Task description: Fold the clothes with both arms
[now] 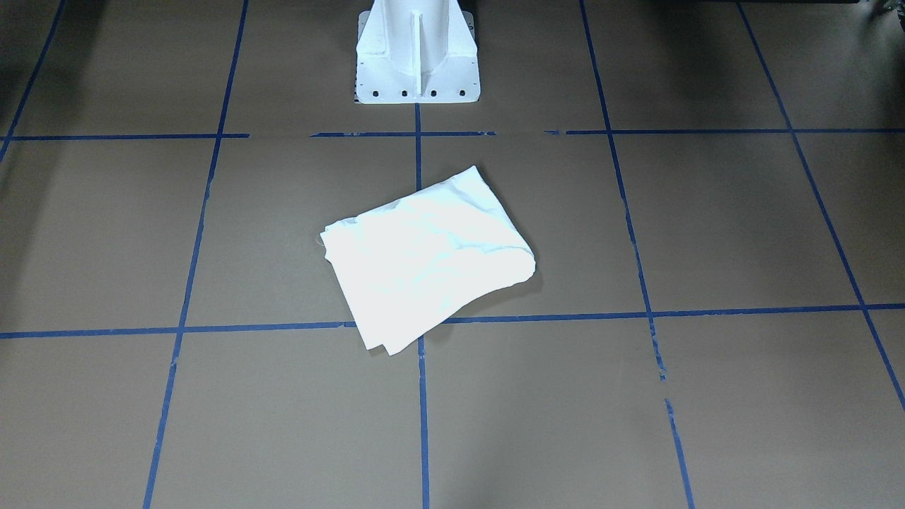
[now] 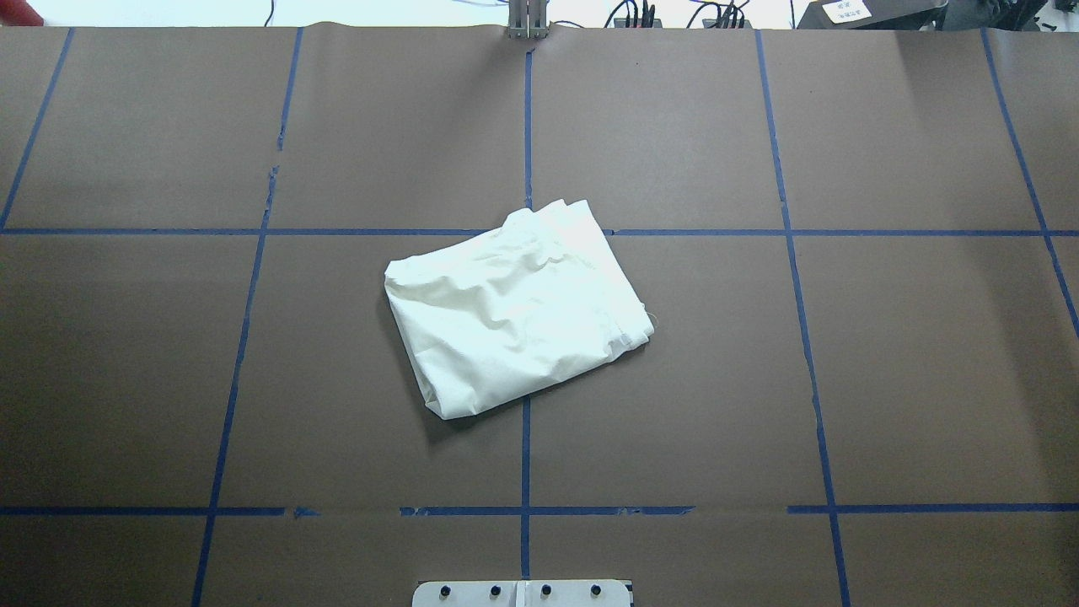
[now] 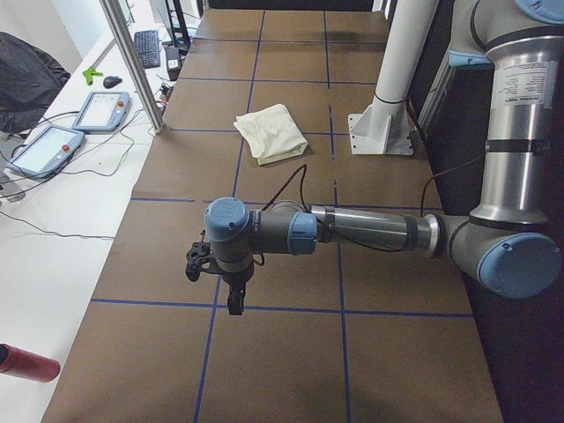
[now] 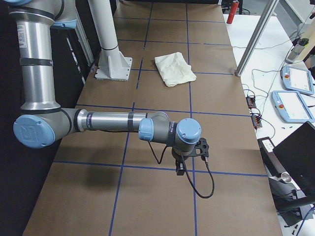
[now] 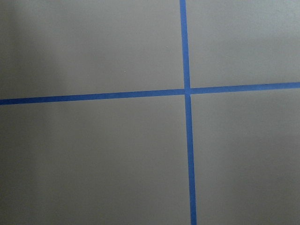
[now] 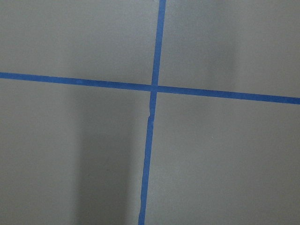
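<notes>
1. Spanning every view, the counter [image 2: 927,379] is brown and gridded with blue tape [image 2: 526,126].
2. The left arm [image 3: 352,231] reaches low across the middle of the left side view, and the right arm [image 4: 108,120] does likewise in the right side view. Neither shows in the overhead view, so they stand off at opposite ends of the counter.
3. The shirt [image 2: 514,308] lies at the centre of the overhead frame, astride the middle tape line. It is folded into a packet, plain white side up, and its longer edge slants there from lower left to upper right.
4. The left gripper [image 3: 233,300] points down at bare counter, with the shirt well apart toward the upper middle of that frame. The right gripper [image 4: 180,167] mirrors it. I cannot tell whether either is released or clenched; nothing hangs from them.
5. By my judgement neither arm is clearly nearer, and each would have to travel inward along the counter to reach the shirt.
</notes>
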Motion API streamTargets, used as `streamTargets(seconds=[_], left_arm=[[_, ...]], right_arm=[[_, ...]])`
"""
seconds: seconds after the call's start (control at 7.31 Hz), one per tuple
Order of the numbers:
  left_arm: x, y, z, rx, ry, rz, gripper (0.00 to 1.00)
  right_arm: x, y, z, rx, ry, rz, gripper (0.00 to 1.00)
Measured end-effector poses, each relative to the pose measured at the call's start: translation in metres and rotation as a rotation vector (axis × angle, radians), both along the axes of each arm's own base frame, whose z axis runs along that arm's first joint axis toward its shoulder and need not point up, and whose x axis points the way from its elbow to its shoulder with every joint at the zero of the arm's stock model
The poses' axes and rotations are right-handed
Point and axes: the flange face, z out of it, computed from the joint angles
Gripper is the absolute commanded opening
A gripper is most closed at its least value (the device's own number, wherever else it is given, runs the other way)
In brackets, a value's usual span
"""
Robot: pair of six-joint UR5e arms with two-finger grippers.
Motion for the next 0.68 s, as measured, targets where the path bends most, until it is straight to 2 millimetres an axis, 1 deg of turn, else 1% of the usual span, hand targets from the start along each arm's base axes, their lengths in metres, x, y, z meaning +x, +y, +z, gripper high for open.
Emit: streamTargets(seconds=[0.41, 0.68], left_arm=[[-0.0002, -0.0003, -0.0014, 0.030, -0.004, 0.017, 1.00], [-0.0004, 0.0027, 0.0034, 0.076, -0.010, 0.066, 1.00]], right_arm=[[0.0001, -0.0006, -0.0013, 0.003, 0.000, 0.000, 1.00], [0.0001, -0.0014, -0.0026, 0.006, 0.001, -0.001, 1.00]])
